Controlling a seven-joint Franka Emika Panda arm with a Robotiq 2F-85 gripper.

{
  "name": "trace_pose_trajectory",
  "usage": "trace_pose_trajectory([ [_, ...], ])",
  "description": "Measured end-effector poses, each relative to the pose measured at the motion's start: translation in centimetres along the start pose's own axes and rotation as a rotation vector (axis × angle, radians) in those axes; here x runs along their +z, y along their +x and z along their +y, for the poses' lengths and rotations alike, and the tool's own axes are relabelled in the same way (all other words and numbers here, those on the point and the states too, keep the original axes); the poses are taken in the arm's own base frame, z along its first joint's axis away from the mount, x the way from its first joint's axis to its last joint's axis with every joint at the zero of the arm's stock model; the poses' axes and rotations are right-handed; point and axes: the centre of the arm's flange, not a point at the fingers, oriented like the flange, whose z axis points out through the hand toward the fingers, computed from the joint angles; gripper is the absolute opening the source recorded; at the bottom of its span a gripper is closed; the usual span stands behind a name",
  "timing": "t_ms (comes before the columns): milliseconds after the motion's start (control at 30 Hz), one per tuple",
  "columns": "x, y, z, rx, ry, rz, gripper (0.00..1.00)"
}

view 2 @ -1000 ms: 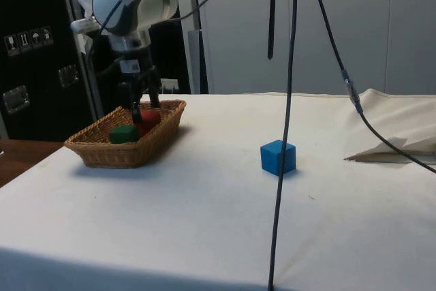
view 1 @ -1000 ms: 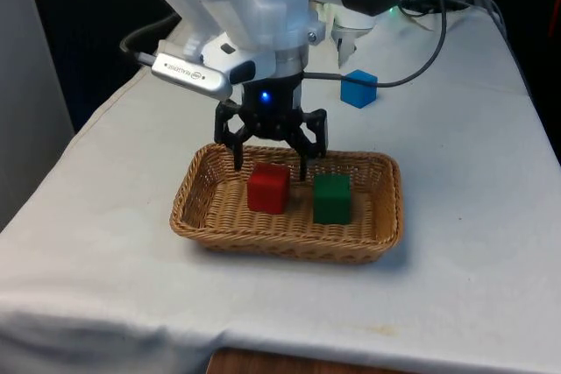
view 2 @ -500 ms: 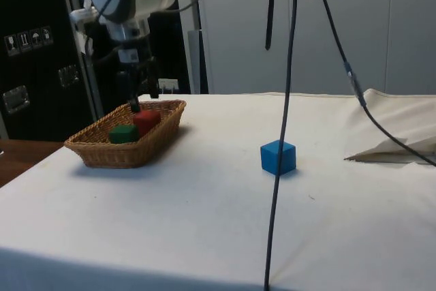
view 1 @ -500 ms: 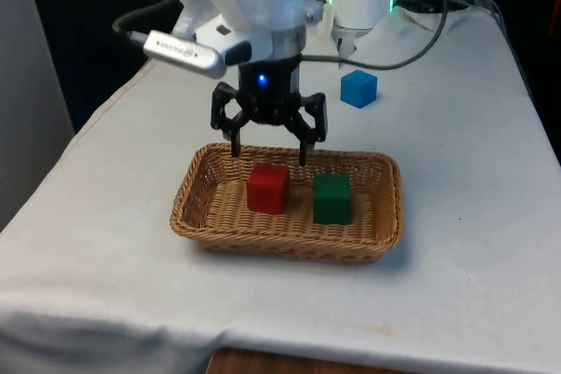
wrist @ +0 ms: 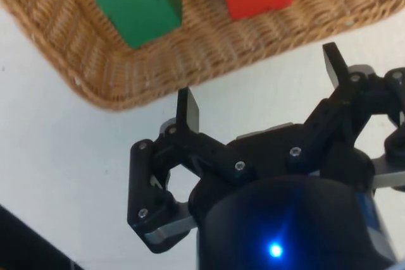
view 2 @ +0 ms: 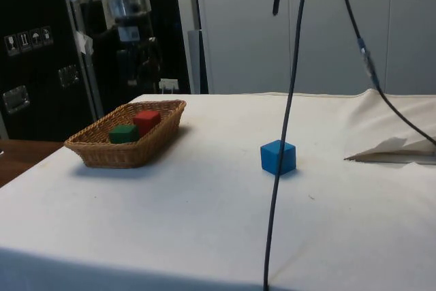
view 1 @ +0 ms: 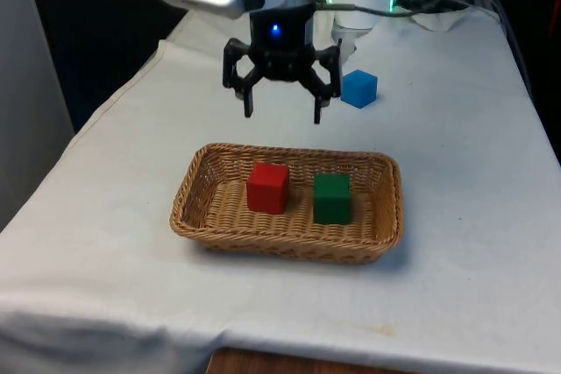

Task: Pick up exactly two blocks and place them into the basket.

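Now hand [view 1: 282,116] spread wide, gripping nothing, above basket [view 1: 204,218] far rim; red block [view 1: 267,187] left of green block [view 1: 331,198] inside.

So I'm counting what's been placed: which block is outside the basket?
The blue block; it sits on the cloth, while the red block and green block lie in the basket.
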Motion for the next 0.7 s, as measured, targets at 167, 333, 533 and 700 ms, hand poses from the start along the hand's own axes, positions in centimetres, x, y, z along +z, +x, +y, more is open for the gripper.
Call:
trace_pose_trajectory([
  [167,-1.6,-1.1,-0.7,-0.002,0.006,-0.002,1.00],
  [333,-2.7,-2.0,-1.7,-0.003,0.012,-0.003,1.00],
  [533,-3.0,-2.8,-2.9,-0.009,0.025,-0.009,1.00],
  [700,-2.9,-3.4,-3.5,-0.016,0.036,-0.010,1.00],
])
